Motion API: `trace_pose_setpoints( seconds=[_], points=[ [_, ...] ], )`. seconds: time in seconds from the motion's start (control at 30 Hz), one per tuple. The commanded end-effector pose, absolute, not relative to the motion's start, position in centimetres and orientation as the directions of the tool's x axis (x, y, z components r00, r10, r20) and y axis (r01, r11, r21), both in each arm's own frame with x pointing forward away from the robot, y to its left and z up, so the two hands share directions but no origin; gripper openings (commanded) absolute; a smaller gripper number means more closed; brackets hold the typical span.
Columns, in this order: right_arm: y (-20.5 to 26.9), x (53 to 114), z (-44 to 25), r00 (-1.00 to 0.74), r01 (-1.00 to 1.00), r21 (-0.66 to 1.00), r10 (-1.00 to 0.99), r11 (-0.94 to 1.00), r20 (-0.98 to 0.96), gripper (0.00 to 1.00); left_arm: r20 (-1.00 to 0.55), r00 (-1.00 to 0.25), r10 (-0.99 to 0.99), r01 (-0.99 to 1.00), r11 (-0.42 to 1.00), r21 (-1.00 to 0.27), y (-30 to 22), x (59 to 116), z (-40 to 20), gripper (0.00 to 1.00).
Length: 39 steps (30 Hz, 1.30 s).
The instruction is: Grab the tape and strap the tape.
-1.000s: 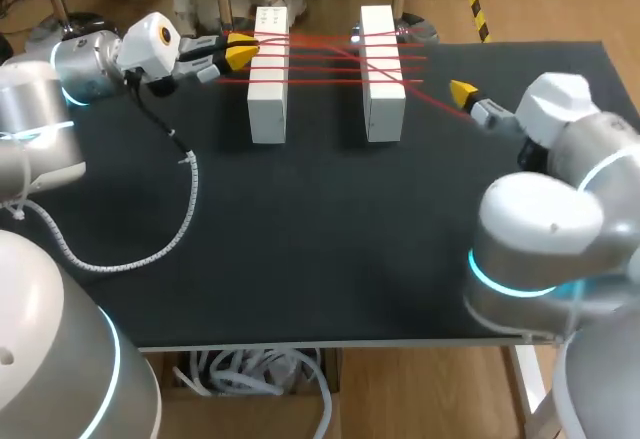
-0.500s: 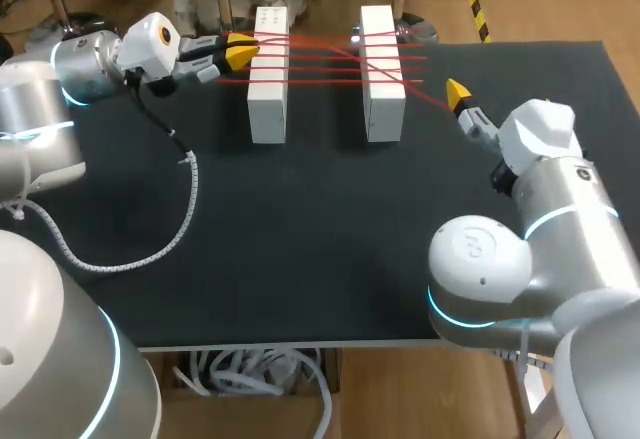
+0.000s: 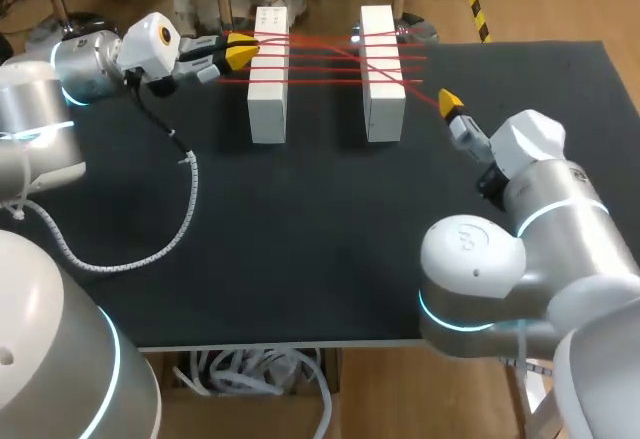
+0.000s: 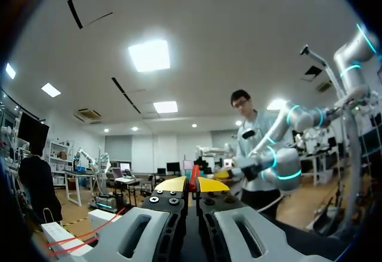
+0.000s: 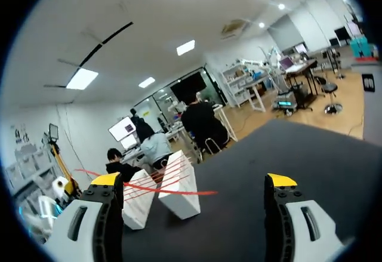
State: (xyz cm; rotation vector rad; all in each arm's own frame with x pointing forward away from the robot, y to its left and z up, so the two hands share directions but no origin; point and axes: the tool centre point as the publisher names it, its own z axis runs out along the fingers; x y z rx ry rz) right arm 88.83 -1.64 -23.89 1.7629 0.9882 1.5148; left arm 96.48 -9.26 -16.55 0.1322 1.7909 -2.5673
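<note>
Two white blocks [image 3: 267, 79] [image 3: 381, 64] stand upright at the back of the black table [image 3: 300, 239]. Red tape [image 3: 325, 59] is strung across them in several strands. My left gripper [image 3: 240, 52] sits just left of the left block, shut on the tape's end; the red tape [image 4: 193, 177] shows pinched between its yellow tips [image 4: 192, 184]. A loose red strand [image 3: 425, 95] slants from the right block toward my right gripper [image 3: 451, 105], which is open. In the right wrist view the strand [image 5: 179, 191] crosses ahead of the wide-apart fingers [image 5: 106, 179], in front of the blocks [image 5: 179, 184].
A white coiled cable [image 3: 185, 204] hangs from my left arm and loops over the table's left part. The table's front edge [image 3: 300, 342] runs behind the bulky right arm. Both blocks stand near the far edge.
My right arm has swung leftward, bringing its open gripper closer to the right block and the loose strand. The left arm and the tape on the blocks have not moved.
</note>
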Motion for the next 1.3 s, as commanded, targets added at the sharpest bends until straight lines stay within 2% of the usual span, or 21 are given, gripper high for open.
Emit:
trace_pose_setpoints(
  seconds=[0.03,0.13,0.2,0.7,0.77,0.9,1.1,1.3],
  points=[
    [-1.1,87.5,-22.5,0.268,0.445,0.385,0.53,-0.809,0.805,1.0,-0.074,-0.996,0.045,0.054,-0.348,-0.936,-9.2,96.6,-16.6,0.0],
    [-0.9,87.3,-22.9,0.296,0.463,0.305,0.469,-0.832,0.832,1.0,-0.074,-0.996,0.045,0.054,-0.348,-0.936,-9.2,96.6,-16.6,0.0],
    [-0.5,87.1,-23.5,0.265,0.417,0.389,0.519,-0.822,0.812,1.0,-0.074,-0.996,0.045,0.054,-0.348,-0.936,-9.2,96.6,-16.6,0.0],
    [-0.5,87.1,-23.5,0.265,0.417,0.389,0.519,-0.822,0.812,1.0,-0.074,-0.996,0.045,0.054,-0.348,-0.936,-9.2,96.6,-16.6,0.0],
    [-0.4,87.1,-23.7,0.359,0.386,0.274,0.417,-0.881,0.835,1.0,-0.074,-0.996,0.045,0.054,-0.348,-0.936,-9.2,96.6,-16.6,0.0],
    [-0.1,86.7,-23.6,0.275,0.287,0.177,0.258,-0.942,0.926,1.0,-0.074,-0.996,0.045,0.054,-0.348,-0.936,-9.2,96.6,-16.6,0.0],
    [1.0,85.7,-23.7,0.122,0.169,0.116,0.137,-0.979,0.983,1.0,-0.074,-0.996,0.045,0.054,-0.348,-0.936,-9.2,96.6,-16.6,0.0],
    [2.2,85.6,-23.2,0.108,0.03,0.049,0.052,-0.998,0.993,1.0,-0.074,-0.996,0.045,0.054,-0.348,-0.936,-9.2,96.6,-16.6,0.0]
  ],
)
